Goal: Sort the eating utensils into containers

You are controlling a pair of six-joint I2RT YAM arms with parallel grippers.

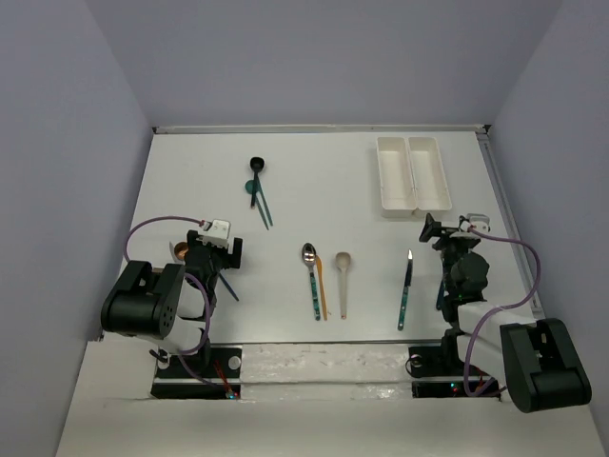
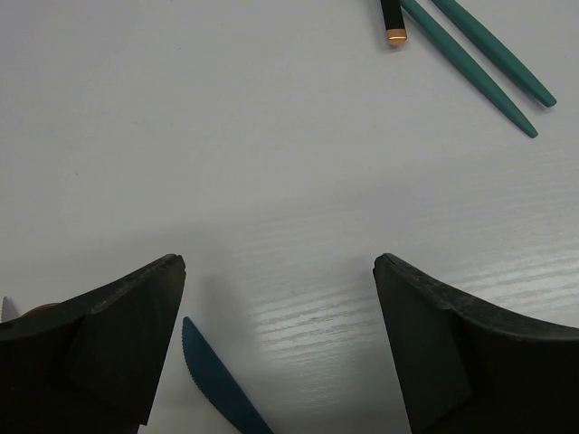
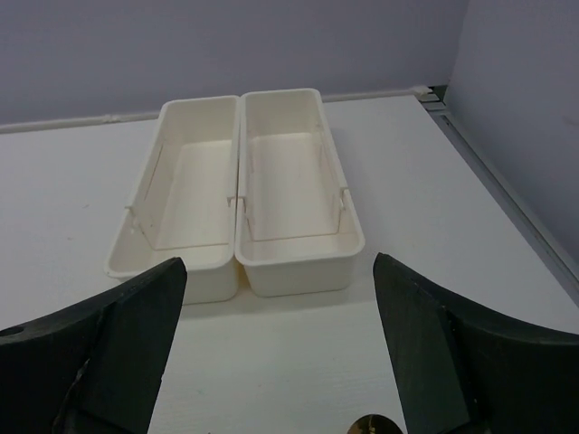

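Two joined white trays stand at the back right, both empty in the right wrist view. A silver-bowled teal spoon, an orange utensil, a beige spoon and a teal-handled knife lie in the middle. A black spoon and teal utensils lie further back; their handles show in the left wrist view. My left gripper is open and empty over a blue knife. My right gripper is open and empty, facing the trays.
A copper spoon bowl lies left of the left gripper. Another copper bowl shows under the right gripper. A blue utensil lies partly under the right arm. Grey walls enclose the table on three sides.
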